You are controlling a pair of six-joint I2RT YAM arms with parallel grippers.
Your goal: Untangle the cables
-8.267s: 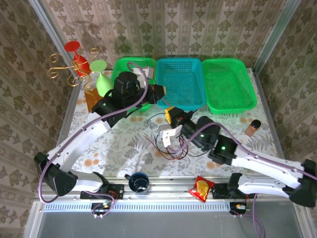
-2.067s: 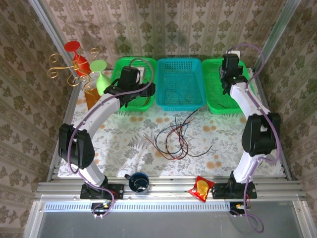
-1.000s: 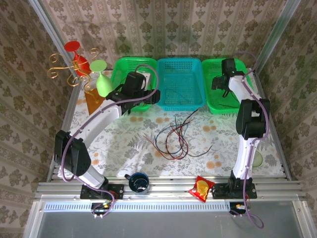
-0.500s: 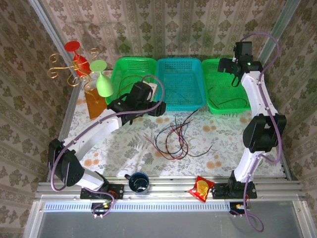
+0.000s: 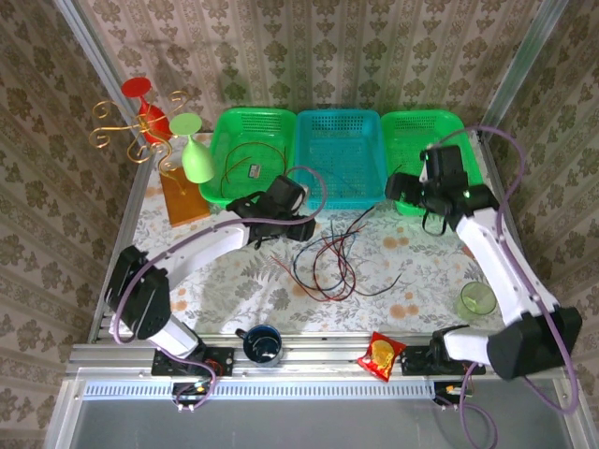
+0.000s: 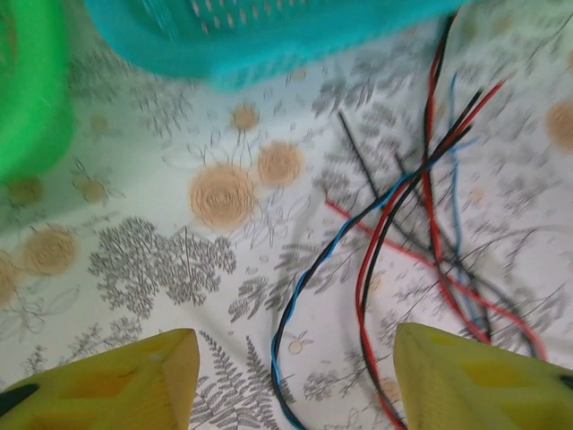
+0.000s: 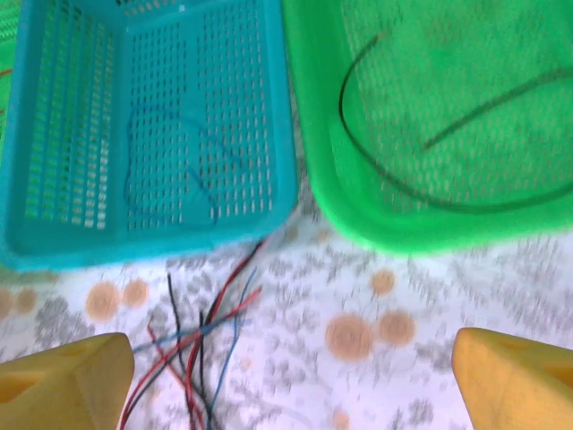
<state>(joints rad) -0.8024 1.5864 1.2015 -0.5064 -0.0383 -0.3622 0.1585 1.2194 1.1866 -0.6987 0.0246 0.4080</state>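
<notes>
Left arm (image 5: 192, 251) and right arm (image 5: 501, 257) reaching forward, left end effector (image 6: 294, 349) fingers parted, right end effector (image 7: 294, 354) spread wide.

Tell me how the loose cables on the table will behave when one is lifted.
The cables look thin and loopy, so one would likely droop limply. They overlap, so lifting one probably drags its neighbours.

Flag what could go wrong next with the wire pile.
1. The left tool stands open over the cables where red, black and blue strands run side by side; closing there may pinch several and drag the whole pile.
2. Strand ends lie by the teal basket; a pull could snag there.
</notes>
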